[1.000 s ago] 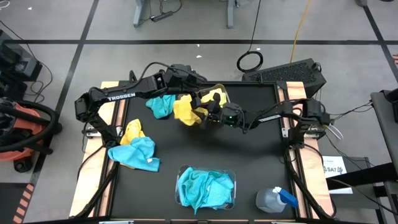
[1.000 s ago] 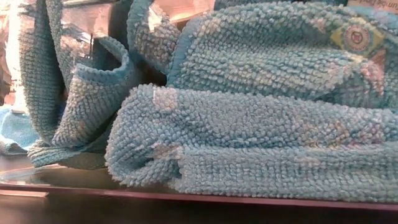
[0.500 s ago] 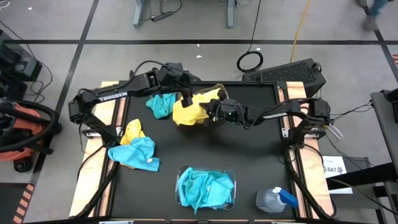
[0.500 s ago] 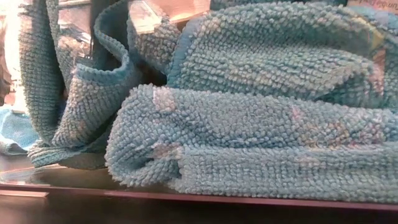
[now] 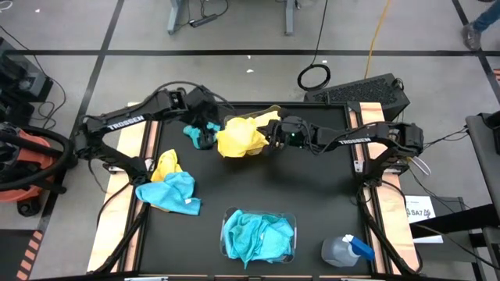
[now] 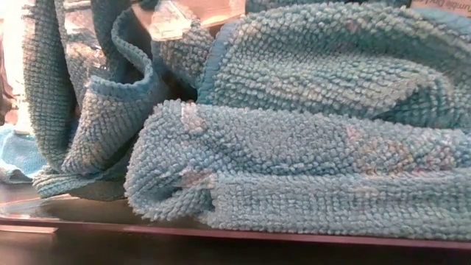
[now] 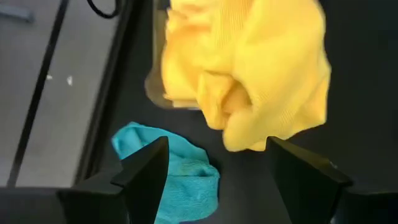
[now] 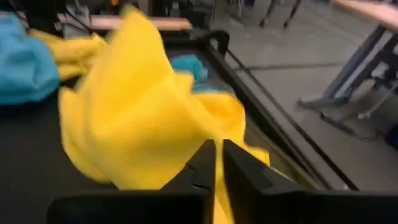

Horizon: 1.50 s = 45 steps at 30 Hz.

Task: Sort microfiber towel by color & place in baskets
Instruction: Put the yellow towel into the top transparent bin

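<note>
Even overhead light, blurred wrist views

The tabletop (image 5: 312,203) is black. One towel (image 5: 241,137) is bright yellow; a turquoise towel (image 5: 197,134) lies beside it. Near the left edge lie a yellow cloth (image 5: 165,165) and a turquoise cloth (image 5: 173,193). The clear basket (image 5: 291,221) holds turquoise towels (image 5: 258,236). The spray bottle (image 5: 344,250) is clear, its trigger blue.

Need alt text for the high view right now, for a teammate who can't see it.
Seen from above, the right gripper is shut on a yellow towel at the far basket, while the open left gripper hovers over a blue towel. The near basket holds blue towels; a mixed pile lies at left.
</note>
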Tool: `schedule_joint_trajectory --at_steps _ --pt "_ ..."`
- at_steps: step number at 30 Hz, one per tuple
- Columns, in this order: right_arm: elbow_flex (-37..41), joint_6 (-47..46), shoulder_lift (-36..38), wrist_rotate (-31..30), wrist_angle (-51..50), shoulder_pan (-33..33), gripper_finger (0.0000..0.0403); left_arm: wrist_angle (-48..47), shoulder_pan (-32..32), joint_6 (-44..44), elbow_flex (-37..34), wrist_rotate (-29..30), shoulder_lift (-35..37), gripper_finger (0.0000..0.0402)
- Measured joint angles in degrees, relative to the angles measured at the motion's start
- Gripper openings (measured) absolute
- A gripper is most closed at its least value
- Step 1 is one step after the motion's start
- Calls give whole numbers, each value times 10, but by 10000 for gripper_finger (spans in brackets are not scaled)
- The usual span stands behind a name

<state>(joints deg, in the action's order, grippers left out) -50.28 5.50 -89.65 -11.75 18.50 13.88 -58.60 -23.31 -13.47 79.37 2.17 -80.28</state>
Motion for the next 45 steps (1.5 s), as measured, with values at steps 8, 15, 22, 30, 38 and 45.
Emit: schedule_joint_trajectory --at_steps 8,15,22,30,38,45 --pt "0 35 1 2 19 -35 199 113 9 -6 -121 -2 -4 274" --pt "0 50 -21 59 53 -37 328 257 9 -4 -176 -36 -12 274" --pt "0 81 -101 78 165 -36 316 302 21 -4 -177 -54 -36 274" --pt "-69 72 -178 101 155 -17 299 347 44 -4 -174 -69 -39 274" --pt "-158 81 -202 76 42 -19 227 338 57 -4 -168 -61 -34 274" --pt "-169 93 -176 67 -22 -18 27 324 58 -5 -168 -50 -7 274"
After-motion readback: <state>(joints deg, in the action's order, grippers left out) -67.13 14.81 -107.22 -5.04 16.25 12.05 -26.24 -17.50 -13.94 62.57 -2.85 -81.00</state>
